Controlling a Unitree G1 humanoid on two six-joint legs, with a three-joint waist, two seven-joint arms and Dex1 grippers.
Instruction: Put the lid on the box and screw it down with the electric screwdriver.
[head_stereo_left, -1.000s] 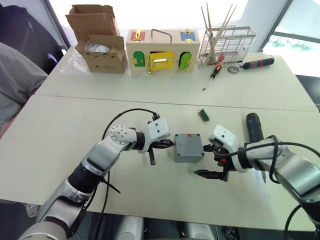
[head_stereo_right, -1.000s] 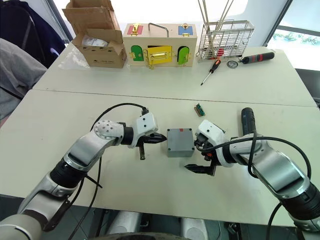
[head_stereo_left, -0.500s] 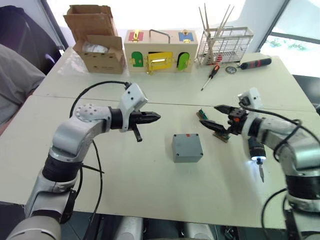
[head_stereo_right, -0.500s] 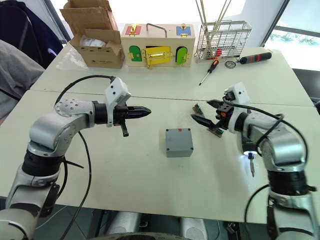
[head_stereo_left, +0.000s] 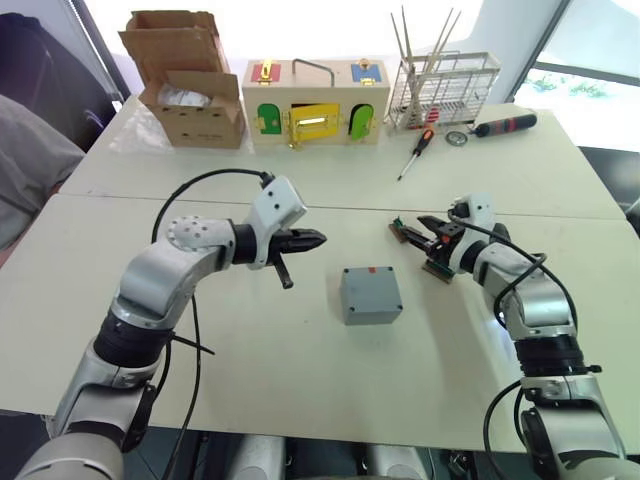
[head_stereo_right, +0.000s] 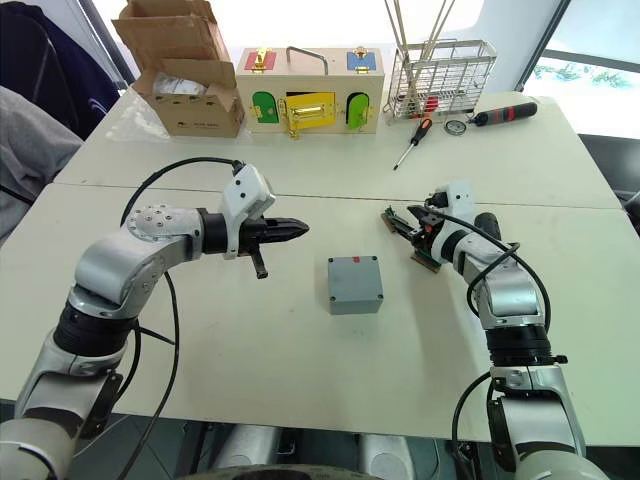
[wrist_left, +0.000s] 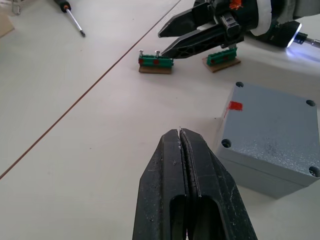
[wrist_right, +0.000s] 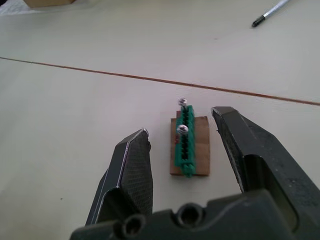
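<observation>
1. You are working at a pale counter made of two tables pushed together, with bright windows behind. Along the far edge stand a cardboard box, a wooden latch box and a wire rack.
2. The grey box sits at the counter's centre. Its lid already lies on top, corner holes showing.
3. Your left hand hovers clenched and empty at 10 o'clock from the grey box.
4. Your right hand is released. Its fingers straddle a green screw strip on a brown card, at 2 o'clock from the grey box, without touching it.
5. A second screw strip lies just beside that one.
6. I judge the step in hand to be fetching a screw: lower the right hand squarely and pinch one screw head.
7. The electric screwdriver, tip lit, lies just behind the right hand.
</observation>
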